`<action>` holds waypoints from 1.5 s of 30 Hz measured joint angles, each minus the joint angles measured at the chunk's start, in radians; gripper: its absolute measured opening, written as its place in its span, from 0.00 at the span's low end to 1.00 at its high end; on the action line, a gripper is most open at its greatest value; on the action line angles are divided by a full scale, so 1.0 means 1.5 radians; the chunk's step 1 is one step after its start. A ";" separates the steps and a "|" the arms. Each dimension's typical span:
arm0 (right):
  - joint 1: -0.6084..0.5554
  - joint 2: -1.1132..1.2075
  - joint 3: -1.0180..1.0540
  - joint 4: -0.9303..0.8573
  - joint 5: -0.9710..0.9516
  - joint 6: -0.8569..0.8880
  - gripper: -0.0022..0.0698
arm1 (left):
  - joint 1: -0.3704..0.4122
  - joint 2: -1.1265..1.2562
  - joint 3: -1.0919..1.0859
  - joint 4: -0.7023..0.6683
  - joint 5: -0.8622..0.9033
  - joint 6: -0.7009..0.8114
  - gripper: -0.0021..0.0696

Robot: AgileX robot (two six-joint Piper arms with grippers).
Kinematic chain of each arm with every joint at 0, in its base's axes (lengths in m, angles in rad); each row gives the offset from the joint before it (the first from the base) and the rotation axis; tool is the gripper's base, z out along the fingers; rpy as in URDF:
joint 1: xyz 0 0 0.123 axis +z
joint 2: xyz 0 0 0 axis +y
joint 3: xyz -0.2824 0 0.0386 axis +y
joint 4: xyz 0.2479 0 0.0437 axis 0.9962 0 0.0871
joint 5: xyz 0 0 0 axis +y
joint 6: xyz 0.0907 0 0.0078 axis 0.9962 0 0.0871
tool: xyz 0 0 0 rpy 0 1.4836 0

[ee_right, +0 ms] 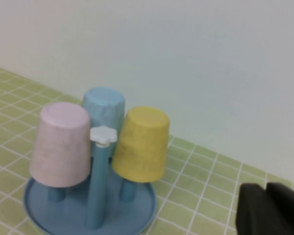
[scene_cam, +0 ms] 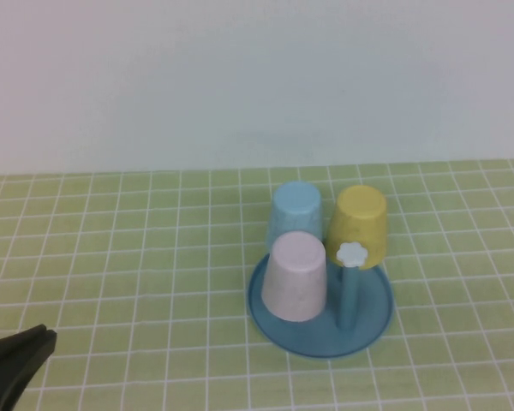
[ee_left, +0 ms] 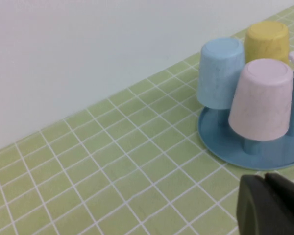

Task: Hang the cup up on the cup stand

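A: So where is the pink cup?

B: Upside down over a peg of the stand, on the side nearest the camera in the high view. The blue cup and the yellow cup sit the same way on pegs behind it.

A: Why mouth down?

B: Likely so the peg runs up inside and carries it; there's no handle to hook. One peg stands bare just beside the pink cup, its white knob showing.

A: And the arms?

B: Both clear of the stand. The left pincer is well off to the stand's left, high over the desk, jaws pressed together, holding nothing. The right pincer shows only in its own wrist view, also closed up and empty.

A: Done, then?

B: I'd judge so.
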 joint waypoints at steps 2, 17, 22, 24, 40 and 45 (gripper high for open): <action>0.000 0.000 0.000 -0.006 0.000 0.007 0.09 | 0.000 0.000 0.001 0.000 0.002 0.000 0.03; 0.000 0.000 0.039 -0.010 0.059 0.078 0.09 | 0.000 0.000 0.031 -0.002 -0.059 0.000 0.03; 0.000 0.000 0.075 -0.010 0.071 0.138 0.09 | 0.000 0.000 0.031 -0.010 -0.057 0.000 0.03; 0.000 0.000 0.082 -0.010 0.072 0.142 0.09 | 0.000 0.000 0.031 -0.011 -0.057 0.000 0.03; 0.000 0.000 0.085 -0.028 0.075 0.147 0.08 | 0.000 0.000 0.031 -0.011 -0.058 0.000 0.03; 0.000 0.000 0.085 -0.028 0.075 0.147 0.08 | 0.000 0.000 0.031 -0.011 -0.058 0.000 0.03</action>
